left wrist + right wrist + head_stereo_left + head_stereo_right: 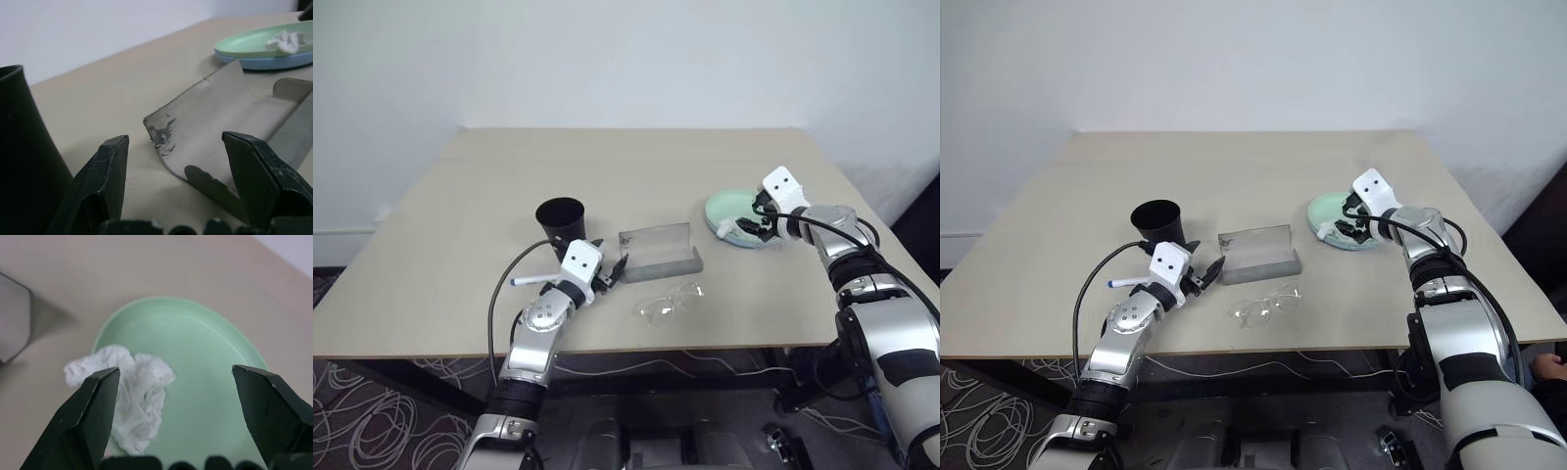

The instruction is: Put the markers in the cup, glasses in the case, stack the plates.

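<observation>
I read this as a robotics lab or test room. I see a plain beige rectangular laminate table (460, 235) pushed against a bare white wall (626, 59), nothing decorating it. Loose black and white cables (1234, 367) trail under the table's near edge. Left of the table I see dark carpet with white looping lines (352, 411).

The table's (636, 157) far half lies bare. Across the middle stand the cup (560, 222), the open case (658, 252) and stacked plates (732, 217); the glasses (668, 303) lie near.
</observation>
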You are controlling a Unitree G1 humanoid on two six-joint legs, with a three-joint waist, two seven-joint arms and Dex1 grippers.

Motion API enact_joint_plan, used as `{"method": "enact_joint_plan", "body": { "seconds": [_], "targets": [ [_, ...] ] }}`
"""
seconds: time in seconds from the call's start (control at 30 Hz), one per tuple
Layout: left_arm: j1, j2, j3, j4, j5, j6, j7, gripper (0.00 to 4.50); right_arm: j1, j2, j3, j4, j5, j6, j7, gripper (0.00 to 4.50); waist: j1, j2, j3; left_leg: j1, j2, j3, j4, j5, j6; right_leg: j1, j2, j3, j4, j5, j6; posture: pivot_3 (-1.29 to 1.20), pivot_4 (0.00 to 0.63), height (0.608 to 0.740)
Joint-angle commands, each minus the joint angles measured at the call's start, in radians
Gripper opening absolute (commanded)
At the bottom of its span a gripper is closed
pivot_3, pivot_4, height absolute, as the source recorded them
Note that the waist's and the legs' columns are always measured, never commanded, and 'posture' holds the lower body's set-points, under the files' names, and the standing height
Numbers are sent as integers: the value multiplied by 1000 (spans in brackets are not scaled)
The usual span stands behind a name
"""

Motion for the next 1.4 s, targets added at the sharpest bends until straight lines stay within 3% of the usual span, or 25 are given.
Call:
{"method": "enact_joint_plan", "body": {
  "seconds": [0.03, 0.3, 0.47, 0.63, 1.03, 1.4],
  "targets": [
    [-38, 17, -1, -68, -33, 14, -43, 3217, 27, -13, -38, -118, 60, -37, 118, 4042, 0, 0, 0, 0, 0, 0, 0, 0, 0, 0, 0, 0, 0, 0, 0, 0, 0, 738],
    [-102, 53, -42, -131, -111, 184, -203, 3217, 208, -28, -54, -406, 169, 55, 343, 4042, 0, 0, 0, 0, 0, 0, 1, 0, 0, 1, 0, 0, 0, 0, 1, 0, 0, 738],
    [-155, 111, -120, -188, -175, 379, -375, 3217, 249, -26, -50, -442, 154, 72, 323, 4042, -3, 0, 0, 0, 0, 0, 1, 0, 0, 1, 0, 0, 0, 0, 1, 0, 0, 738],
    [-209, 165, -204, -199, -168, 451, -496, 3217, 257, -10, -52, -444, 167, 71, 317, 4042, -6, 0, 0, 1, 0, 0, 1, 0, 0, 1, 1, 0, 1, 0, 1, 0, 0, 738],
    [-388, 190, -321, 20, -114, 492, -673, 3217, 312, 17, -48, -453, 153, -7, 242, 4042, -6, 0, 0, 1, 0, 0, 1, 0, 0, 1, 1, 1, 0, 0, 1, 0, 0, 738],
    [-537, 118, -380, 261, -60, 495, -761, 3217, 425, 21, -62, -595, 208, -38, 283, 4042, -3, 0, 0, 1, 0, 0, 3, 0, 1, 1, 1, 1, 0, 0, 1, 0, 0, 738]
  ]
}}
